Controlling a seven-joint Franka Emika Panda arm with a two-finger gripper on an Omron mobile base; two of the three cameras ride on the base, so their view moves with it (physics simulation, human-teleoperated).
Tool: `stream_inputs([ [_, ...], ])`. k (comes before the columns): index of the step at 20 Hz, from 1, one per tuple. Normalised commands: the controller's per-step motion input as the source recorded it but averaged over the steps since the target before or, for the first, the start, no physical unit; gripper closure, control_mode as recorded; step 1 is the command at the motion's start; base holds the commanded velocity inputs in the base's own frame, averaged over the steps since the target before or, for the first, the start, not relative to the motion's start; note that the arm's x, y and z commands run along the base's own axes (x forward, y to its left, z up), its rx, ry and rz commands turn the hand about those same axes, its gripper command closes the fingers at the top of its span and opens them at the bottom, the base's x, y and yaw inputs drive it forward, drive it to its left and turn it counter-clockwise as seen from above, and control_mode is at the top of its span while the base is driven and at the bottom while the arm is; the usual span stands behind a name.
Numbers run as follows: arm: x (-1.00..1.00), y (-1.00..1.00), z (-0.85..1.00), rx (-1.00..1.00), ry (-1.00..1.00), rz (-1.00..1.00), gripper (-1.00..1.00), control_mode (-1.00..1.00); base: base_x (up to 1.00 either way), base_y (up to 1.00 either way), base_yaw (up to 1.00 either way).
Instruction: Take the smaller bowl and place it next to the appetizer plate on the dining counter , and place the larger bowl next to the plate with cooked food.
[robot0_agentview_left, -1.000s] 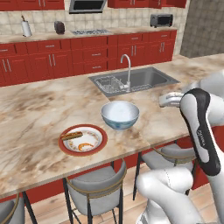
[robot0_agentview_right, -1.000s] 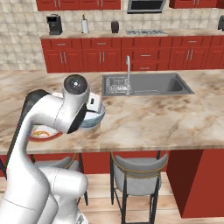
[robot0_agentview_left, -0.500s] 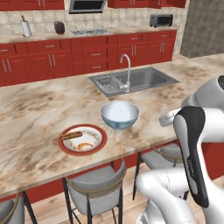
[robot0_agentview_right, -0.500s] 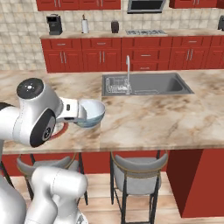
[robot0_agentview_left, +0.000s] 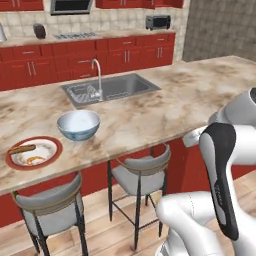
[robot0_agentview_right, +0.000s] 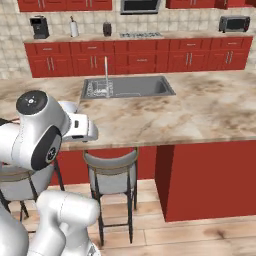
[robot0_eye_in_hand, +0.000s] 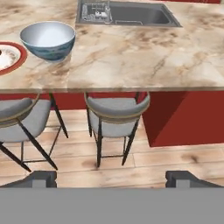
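Left base view: I find the larger bowl (robot0_agentview_left: 78, 124) standing upright on the dining counter (robot0_agentview_left: 150, 115), just beside the plate with cooked food (robot0_agentview_left: 34, 153), apart from it.

Right base view: my arm is folded low at the counter's near edge; the sink (robot0_agentview_right: 127, 87) lies beyond.

Hand view: the gripper (robot0_eye_in_hand: 111, 179) hangs over the floor before a stool (robot0_eye_in_hand: 114, 118), its tips spread wide, holding nothing. I judge the smaller bowl comes next; I should keep the hand clear of the counter edge.
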Motion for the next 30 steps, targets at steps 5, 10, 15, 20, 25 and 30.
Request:
stream_inputs([
  [5, 0.00, 0.00, 0.00, 0.00, 0.00, 0.00, -1.00, 1.00, 0.56, -1.00, -0.16],
  [10, 0.00, 0.00, 0.00, 0.00, 0.00, 0.00, -1.00, 1.00, 1.00, -1.00, -0.02],
  [15, 0.00, 0.00, 0.00, 0.00, 0.00, 0.00, -1.00, 1.00, 0.68, -1.00, 0.02],
  [20, 0.00, 0.00, 0.00, 0.00, 0.00, 0.00, -1.00, 1.00, 0.00, -1.00, 0.00],
  [25, 0.00, 0.00, 0.00, 0.00, 0.00, 0.00, -1.00, 1.00, 0.00, -1.00, -0.01],
  [30, 0.00, 0.00, 0.00, 0.00, 0.00, 0.00, -1.00, 1.00, 0.00, -1.00, -0.01],
])
